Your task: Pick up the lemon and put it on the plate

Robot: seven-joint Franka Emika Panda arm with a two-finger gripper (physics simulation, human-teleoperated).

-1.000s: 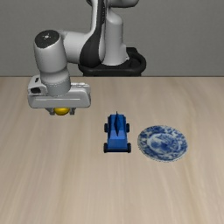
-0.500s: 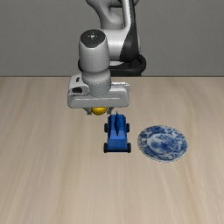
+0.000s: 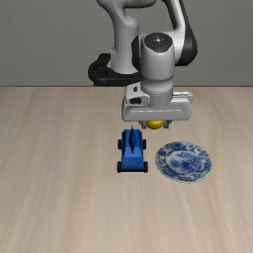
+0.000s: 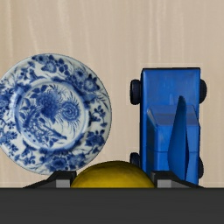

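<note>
Item: lemon [image 3: 154, 125], pinched between fingers [image 4: 61, 180], aloft left of plate [image 3: 184, 160]. Risk: early release drops it onto table.

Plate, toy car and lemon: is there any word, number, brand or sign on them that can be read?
There is no text to read.
The plate carries only a blue floral pattern, without letters or numbers.
The blue toy car and the lemon are plain and unmarked.
</note>
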